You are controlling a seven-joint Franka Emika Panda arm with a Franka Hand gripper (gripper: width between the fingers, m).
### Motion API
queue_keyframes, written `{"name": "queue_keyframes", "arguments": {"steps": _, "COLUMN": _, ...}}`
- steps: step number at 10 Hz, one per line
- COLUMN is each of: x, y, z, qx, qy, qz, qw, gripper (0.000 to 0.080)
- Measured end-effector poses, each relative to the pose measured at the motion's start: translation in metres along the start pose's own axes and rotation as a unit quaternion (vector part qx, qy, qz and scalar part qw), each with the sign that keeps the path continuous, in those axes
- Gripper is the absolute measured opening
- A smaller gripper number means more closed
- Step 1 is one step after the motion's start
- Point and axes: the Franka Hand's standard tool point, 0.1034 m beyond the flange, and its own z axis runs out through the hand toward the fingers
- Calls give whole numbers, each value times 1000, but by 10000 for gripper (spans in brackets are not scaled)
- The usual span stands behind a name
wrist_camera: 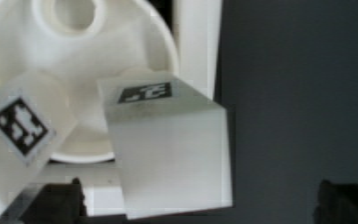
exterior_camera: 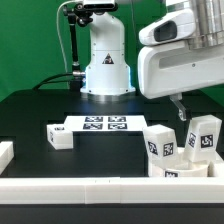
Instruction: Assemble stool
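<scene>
The round white seat [wrist_camera: 87, 55] lies flat, and in the exterior view it shows low at the right [exterior_camera: 186, 172]. Two blocky white legs with tags stand on or by it [exterior_camera: 160, 143] [exterior_camera: 203, 135]. In the wrist view one leg [wrist_camera: 167, 150] fills the middle and a second leg [wrist_camera: 16, 130] is beside it. A third leg [exterior_camera: 59, 135] lies alone on the table at the exterior view's left. My gripper [wrist_camera: 202, 205] hovers above the middle leg with its jaws wide open and holds nothing. In the exterior view it [exterior_camera: 181, 112] is above the right-hand leg.
The marker board [exterior_camera: 100, 124] lies mid-table in front of the robot base [exterior_camera: 106, 65]. White border rails run along the front [exterior_camera: 90, 195] and the exterior view's left [exterior_camera: 5, 152]. A rail [wrist_camera: 197, 40] passes beside the seat.
</scene>
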Motion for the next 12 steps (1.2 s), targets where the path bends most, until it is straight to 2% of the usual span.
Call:
{"name": "queue_keyframes", "arguments": {"steps": 3, "x": -2, "y": 2, "z": 2, "qx": -6, "qy": 0, "qz": -103, "qw": 995, "gripper": 649}}
{"name": "queue_keyframes", "arguments": {"steps": 7, "x": -3, "y": 5, "z": 4, "qx": -13, "qy": -6, "qz": -246, "qw": 969, "gripper": 649}}
{"name": "queue_keyframes", "arguments": {"steps": 8, "x": -3, "y": 7, "z": 4, "qx": -21, "qy": -10, "qz": -312, "qw": 950, "gripper": 649}}
{"name": "queue_keyframes", "arguments": {"steps": 9, "x": -3, "y": 7, "z": 4, "qx": -23, "qy": -12, "qz": -336, "qw": 941, "gripper": 649}}
{"name": "queue_keyframes", "arguments": {"steps": 12, "x": -4, "y": 10, "z": 5, "qx": -32, "qy": -22, "qz": -462, "qw": 886, "gripper": 649}}
